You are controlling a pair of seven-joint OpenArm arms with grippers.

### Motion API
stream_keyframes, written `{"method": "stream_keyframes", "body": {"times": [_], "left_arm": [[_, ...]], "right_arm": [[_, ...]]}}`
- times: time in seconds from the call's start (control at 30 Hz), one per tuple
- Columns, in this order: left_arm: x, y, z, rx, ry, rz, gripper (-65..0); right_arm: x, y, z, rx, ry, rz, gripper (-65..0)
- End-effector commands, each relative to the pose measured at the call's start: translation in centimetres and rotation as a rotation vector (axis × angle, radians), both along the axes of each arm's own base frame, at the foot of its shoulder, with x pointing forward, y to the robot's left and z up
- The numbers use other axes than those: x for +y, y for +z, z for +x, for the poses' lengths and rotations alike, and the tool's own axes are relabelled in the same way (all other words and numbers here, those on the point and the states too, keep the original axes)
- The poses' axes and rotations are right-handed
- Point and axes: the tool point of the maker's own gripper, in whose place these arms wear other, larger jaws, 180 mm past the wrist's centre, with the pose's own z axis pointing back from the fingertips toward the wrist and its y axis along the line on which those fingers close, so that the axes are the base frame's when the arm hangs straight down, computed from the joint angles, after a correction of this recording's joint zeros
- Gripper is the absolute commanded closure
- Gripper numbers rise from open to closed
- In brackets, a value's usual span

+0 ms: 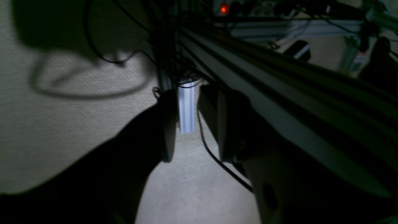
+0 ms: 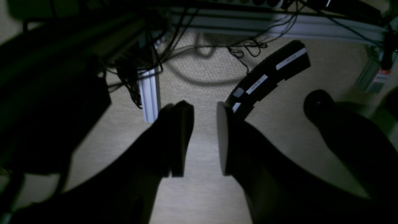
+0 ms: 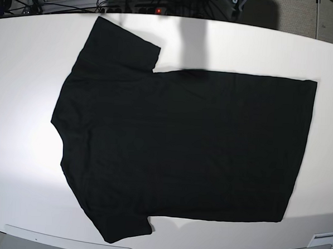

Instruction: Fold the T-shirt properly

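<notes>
White tabletop (image 3: 25, 50) under overhead light, seen from the base view; beige carpet (image 2: 199, 193) under both wrist cameras.

Step in hand, by judgement: none begun. T-shirt (image 3: 182, 147) spread flat, plain black side up, no fold made. Neither arm visible above the table.

Near edge of table: lower sleeve (image 3: 119, 228) pointing toward the near edge, just short of it. Hem (image 3: 304, 148) at the right, running near to far. Collar end at the left. Far side: upper sleeve (image 3: 123, 41) reaching toward the far edge, close to the cable clutter (image 3: 134, 0) behind the table.

Left gripper (image 1: 194, 130): jaws parted, gap clear, carpet and a pale aluminium post (image 1: 186, 105) visible through it, nothing held. Table frame rail (image 1: 279, 102) alongside on the right of that view.

Right gripper (image 2: 205, 140): jaws parted by a moderate gap, nothing between them, only carpet beyond. Black device with white labels (image 2: 270, 74) on the floor farther off.

Position of T-shirt relative to jaws: not in either wrist view; well apart from both grippers, which hang off the table facing the floor.

Next move, by judgement: raise both arms over the table, bring open jaws down onto cloth edges, probably a sleeve and the matching hem corner, pinch a single layer cleanly, then carry that side across toward the middle. Risk: catching both layers, or dragging the garment out of square.
</notes>
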Motion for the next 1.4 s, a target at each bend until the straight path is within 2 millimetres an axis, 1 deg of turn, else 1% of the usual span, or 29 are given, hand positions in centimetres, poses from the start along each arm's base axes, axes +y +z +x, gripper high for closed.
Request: {"method": "stream_keyframes", "body": {"times": [0.0, 0.13, 0.2, 0.27, 0.37, 0.43, 0.53, 0.6, 0.77, 0.9, 0.97, 1.03, 1.17, 1.2, 1.27, 1.3, 1.37], "left_arm": [[-0.4, 0.2, -0.1, -0.005, -0.003, -0.021, -21.5], [-1.4, 1.0, -1.3, -0.012, -0.016, -0.109, -21.5], [-1.2, 1.5, -2.1, -0.023, -0.019, -0.131, -21.5], [-0.4, 2.0, -3.1, -0.038, 0.003, -0.133, -21.5], [1.4, 3.3, -4.3, -0.079, 0.022, -0.12, -21.4], [3.3, 4.2, -5.1, -0.108, 0.025, -0.07, -21.4], [6.0, 6.2, -5.8, -0.161, 0.022, 0.003, -16.6], [7.2, 7.8, -6.3, -0.191, -0.01, 0.044, -15.6], [8.5, 12.3, -7.2, -0.228, -0.145, 0.115, -15.7], [9.2, 16.3, -6.5, -0.275, -0.232, 0.173, -15.7], [9.8, 18.4, -5.4, -0.315, -0.273, 0.211, -15.7], [10.5, 20.5, -4.2, -0.352, -0.328, 0.254, -15.7], [11.7, 24.6, -0.9, -0.448, -0.449, 0.336, -16.6], [12.0, 25.5, 0.0, -0.469, -0.48, 0.359, -16.6], [12.5, 27.1, 1.8, -0.509, -0.543, 0.403, -16.6], [12.7, 27.9, 2.7, -0.535, -0.572, 0.42, -17.5], [13.0, 29.0, 4.4, -0.586, -0.623, 0.448, -21.6]], "right_arm": [[-0.6, 0.1, -0.6, 0.001, 0.017, -0.016, -18.1], [-2.4, 0.6, -2.8, 0.009, 0.058, -0.037, -18.0], [-3.0, 1.0, -3.7, 0.004, 0.073, -0.024, -18.0], [-3.6, 1.6, -4.6, -0.008, 0.093, -0.008, -18.0], [-4.2, 3.0, -5.6, -0.034, 0.132, 0.019, -18.0], [-4.3, 4.1, -6.2, -0.053, 0.159, 0.048, -18.0], [-4.0, 6.2, -7.0, -0.09, 0.171, 0.111, -18.0], [-4.1, 8.0, -7.7, -0.102, 0.182, 0.148, -18.0], [-5.0, 12.8, -9.4, -0.113, 0.26, 0.18, -18.0], [-5.3, 17.2, -10.2, -0.127, 0.362, 0.196, -18.0], [-5.8, 19.3, -9.9, -0.141, 0.402, 0.176, -18.0], [-6.4, 21.4, -8.9, -0.162, 0.439, 0.147, -18.0], [-7.7, 25.4, -6.1, -0.211, 0.533, 0.08, -18.0], [-8.0, 26.2, -5.1, -0.227, 0.565, 0.054, -18.0], [-8.9, 27.8, -2.2, -0.283, 0.611, -0.005, -18.0], [-9.2, 28.5, -0.9, -0.314, 0.62, -0.029, -18.0], [-9.8, 30.0, 1.5, -0.375, 0.637, -0.07, -18.0]]}}
